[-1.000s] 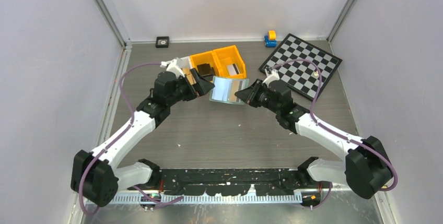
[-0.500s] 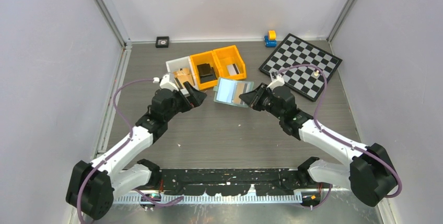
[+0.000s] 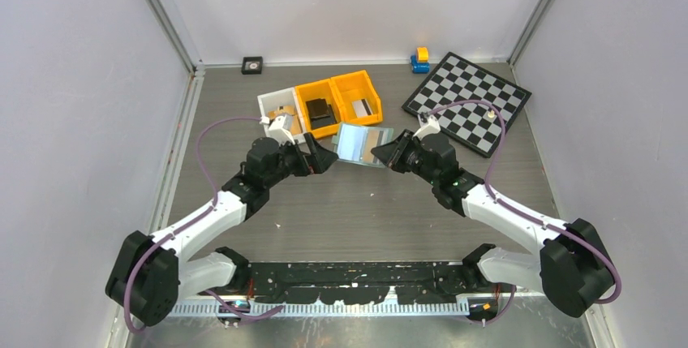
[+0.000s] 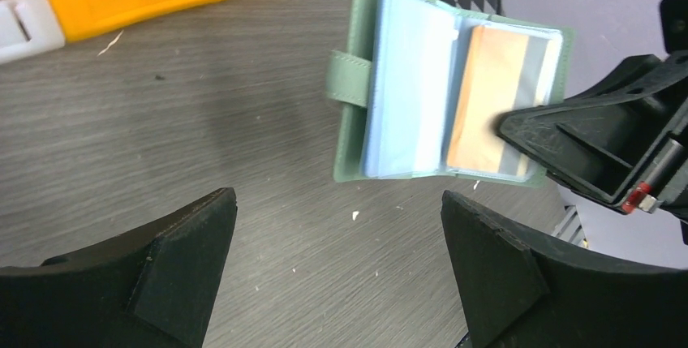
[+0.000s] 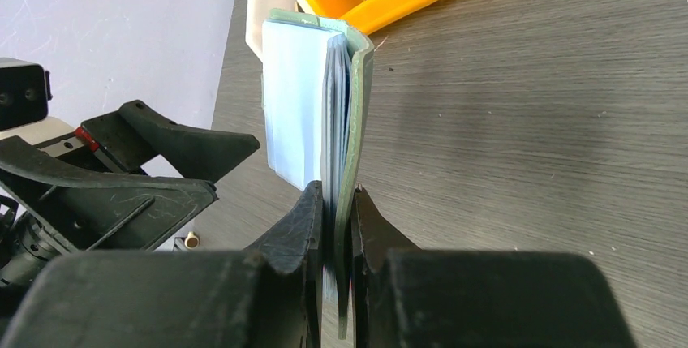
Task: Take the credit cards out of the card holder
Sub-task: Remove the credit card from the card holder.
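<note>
The pale green card holder [image 3: 363, 145] hangs open well above the table, its light-blue sleeves facing up. My right gripper [image 3: 389, 152] is shut on its right edge, the fingers pinching cover and sleeves together [image 5: 337, 195]. A tan and grey credit card [image 4: 485, 96] sits in the right-hand sleeve. My left gripper [image 3: 323, 158] is wide open with nothing between its fingers [image 4: 337, 206], just left of and short of the card holder [image 4: 406, 80]. A black card [image 3: 319, 110] and a pale one [image 3: 363, 107] lie in the orange bins.
Two orange bins [image 3: 341, 88] and a white bin [image 3: 272, 103] stand just behind the card holder. A checkerboard [image 3: 469, 100] lies at the back right with a small brass piece [image 3: 490, 111] on it. A blue and yellow toy [image 3: 419, 59] and a small black square [image 3: 252, 64] sit by the back wall.
My left gripper has come lower and moved slightly toward the front, staying open. The right gripper has shifted the held card holder slightly right.
</note>
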